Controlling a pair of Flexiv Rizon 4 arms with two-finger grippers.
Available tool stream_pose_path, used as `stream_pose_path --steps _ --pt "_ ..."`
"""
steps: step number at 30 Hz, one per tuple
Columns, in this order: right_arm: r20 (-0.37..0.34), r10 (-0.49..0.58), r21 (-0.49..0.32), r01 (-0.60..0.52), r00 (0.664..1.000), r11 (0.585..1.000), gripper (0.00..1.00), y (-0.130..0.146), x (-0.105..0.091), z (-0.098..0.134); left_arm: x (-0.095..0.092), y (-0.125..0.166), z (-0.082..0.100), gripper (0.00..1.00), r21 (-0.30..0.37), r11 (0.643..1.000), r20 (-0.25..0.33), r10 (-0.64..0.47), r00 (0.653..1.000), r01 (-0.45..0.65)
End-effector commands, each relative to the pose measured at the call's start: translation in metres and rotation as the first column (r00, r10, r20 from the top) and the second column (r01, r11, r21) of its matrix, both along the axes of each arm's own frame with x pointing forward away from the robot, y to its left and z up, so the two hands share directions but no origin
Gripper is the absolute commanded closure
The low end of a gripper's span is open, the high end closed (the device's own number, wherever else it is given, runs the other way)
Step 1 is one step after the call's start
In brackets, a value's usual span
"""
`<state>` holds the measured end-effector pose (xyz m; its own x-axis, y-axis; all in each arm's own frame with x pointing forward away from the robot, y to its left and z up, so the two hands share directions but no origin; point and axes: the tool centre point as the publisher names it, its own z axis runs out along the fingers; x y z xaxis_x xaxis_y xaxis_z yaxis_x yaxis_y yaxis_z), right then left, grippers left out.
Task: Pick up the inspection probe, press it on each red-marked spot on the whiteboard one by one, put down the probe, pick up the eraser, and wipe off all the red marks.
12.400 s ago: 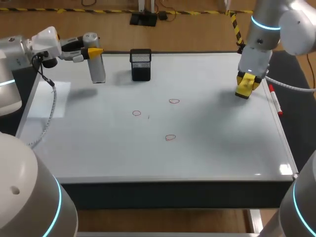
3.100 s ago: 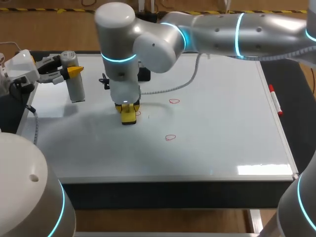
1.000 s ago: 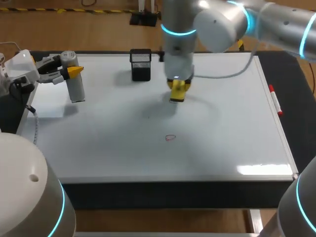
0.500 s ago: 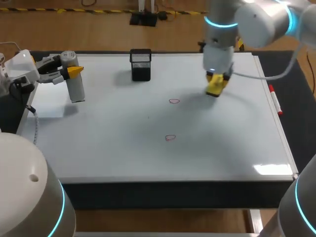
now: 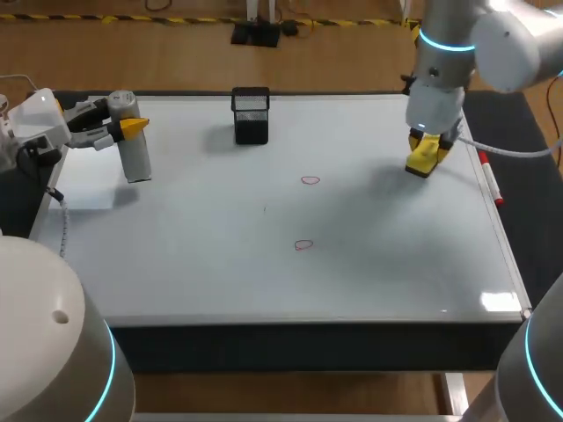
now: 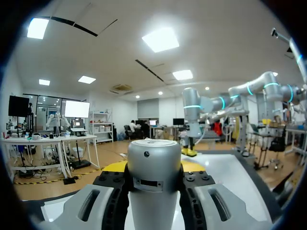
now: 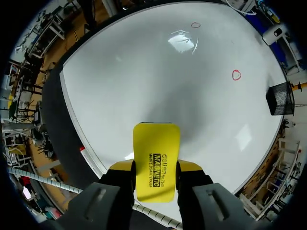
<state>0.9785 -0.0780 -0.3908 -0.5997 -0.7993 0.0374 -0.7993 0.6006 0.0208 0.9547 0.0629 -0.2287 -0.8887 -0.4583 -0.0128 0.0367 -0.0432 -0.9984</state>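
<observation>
The grey cylindrical probe (image 5: 132, 149) stands upright over the whiteboard's (image 5: 369, 264) far left corner, with my left gripper (image 5: 119, 130) shut on its upper part. In the left wrist view the probe (image 6: 154, 177) fills the space between the fingers. My right gripper (image 5: 424, 151) is shut on the yellow eraser (image 5: 422, 163) near the board's right side, right of both red marks. One red mark (image 5: 310, 180) lies mid-board, the other (image 5: 303, 245) nearer the front. In the right wrist view the eraser (image 7: 156, 158) sticks out from the gripper (image 7: 155, 168), with the marks (image 7: 236, 75) (image 7: 195, 25) well ahead.
A black mesh holder (image 5: 252, 114) stands at the board's far edge, between the arms. A red marker (image 5: 491, 180) lies along the right rim, close to the eraser. A white cable (image 5: 70, 220) hangs past the left edge.
My right gripper has carried the eraser rightward from over the upper red mark to near the right rim. The leftmost red mark seen earlier is gone. The left arm has moved a little to the left.
</observation>
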Motion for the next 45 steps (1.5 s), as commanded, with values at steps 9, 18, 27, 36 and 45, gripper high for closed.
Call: stream_pose_path --steps 9,18,27,36,45 --pt "0.004 0.001 -0.011 -0.001 1.000 1.000 1.00 -0.003 -0.002 0.001 -0.001 0.000 0.001 1.00 0.001 1.000 0.001 0.001 1.000 -0.001" --pt "0.004 0.001 -0.011 -0.001 1.000 1.000 1.00 -0.003 -0.002 0.001 -0.002 -0.003 0.001 1.00 0.006 1.000 0.000 -0.001 1.000 0.001" --pt "0.004 0.001 -0.011 -0.001 1.000 1.000 1.00 -0.003 -0.002 0.001 -0.020 -0.054 0.002 1.00 -0.011 0.997 0.021 -0.070 0.997 0.070" --pt "0.004 0.001 -0.011 -0.001 1.000 1.000 1.00 -0.003 -0.002 0.001 -0.036 -0.113 0.013 1.00 -0.028 0.992 0.056 -0.120 0.991 0.122" --pt "0.004 0.001 -0.011 -0.001 1.000 1.000 1.00 -0.003 -0.002 0.001 -0.044 -0.167 0.015 1.00 -0.055 0.986 0.061 -0.155 0.986 0.159"
